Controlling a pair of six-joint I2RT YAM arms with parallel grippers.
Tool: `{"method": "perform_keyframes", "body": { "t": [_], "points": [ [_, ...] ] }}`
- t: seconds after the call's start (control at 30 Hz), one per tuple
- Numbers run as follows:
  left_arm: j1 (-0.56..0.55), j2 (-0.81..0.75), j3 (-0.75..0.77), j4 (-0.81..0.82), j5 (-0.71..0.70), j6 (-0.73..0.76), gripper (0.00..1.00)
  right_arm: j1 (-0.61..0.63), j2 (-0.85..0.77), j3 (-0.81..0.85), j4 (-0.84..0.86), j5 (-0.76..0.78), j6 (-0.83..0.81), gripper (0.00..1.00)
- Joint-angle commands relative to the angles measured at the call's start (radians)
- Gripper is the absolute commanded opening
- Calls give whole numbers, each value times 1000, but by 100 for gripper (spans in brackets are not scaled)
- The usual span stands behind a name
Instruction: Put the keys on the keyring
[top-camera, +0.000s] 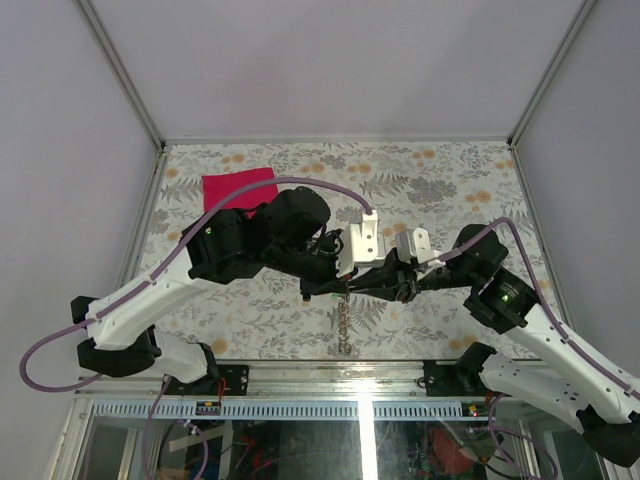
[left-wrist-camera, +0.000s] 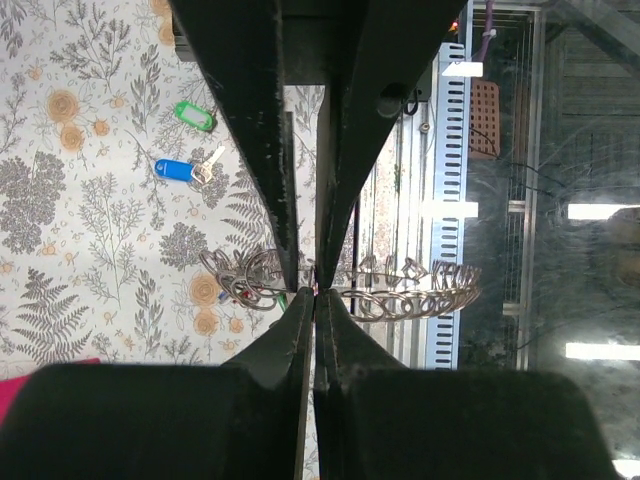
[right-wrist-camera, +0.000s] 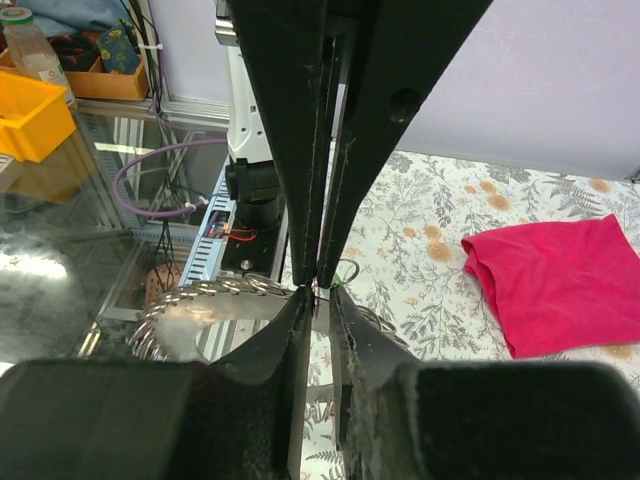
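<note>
The keyring (left-wrist-camera: 410, 290), a wide grey coiled ring, hangs in the air between both arms; from above it is edge-on (top-camera: 343, 320). My left gripper (left-wrist-camera: 315, 292) is shut on its wire. My right gripper (right-wrist-camera: 320, 290) meets it tip to tip from the opposite side, jaws a thin slit apart at the ring (right-wrist-camera: 200, 300); whether they pinch it does not show. Two keys lie on the table, one with a green tag (left-wrist-camera: 193, 116), one with a blue tag (left-wrist-camera: 172, 170). Small red and green bits (left-wrist-camera: 245, 296) show among the coils at the ring's left end.
A magenta cloth (top-camera: 238, 187) lies at the back left of the flowered table (top-camera: 450, 180), also seen from the right wrist as the cloth (right-wrist-camera: 560, 280). The table's near edge with its metal rail (top-camera: 330, 362) runs just under the hanging ring. White walls close in the sides.
</note>
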Motion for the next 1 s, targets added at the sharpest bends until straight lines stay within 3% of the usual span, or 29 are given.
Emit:
{"method": "perform_keyframes", "body": {
  "t": [0.0,0.07,0.17,0.33,0.97],
  "points": [
    [-17,2,47,23,-13,-4,0,3,12,0,50,-25,21,15],
    [-19,2,47,22,-19,-5,0,4,15,2,48,-26,21,9],
    [-21,4,48,21,-29,-7,0,4,17,2,38,-22,17,8],
    [-22,3,47,21,-33,-7,0,3,17,-1,34,-24,15,23],
    [-25,1,42,23,-58,-8,0,4,42,8,-11,-58,2,26]
  ]
}}
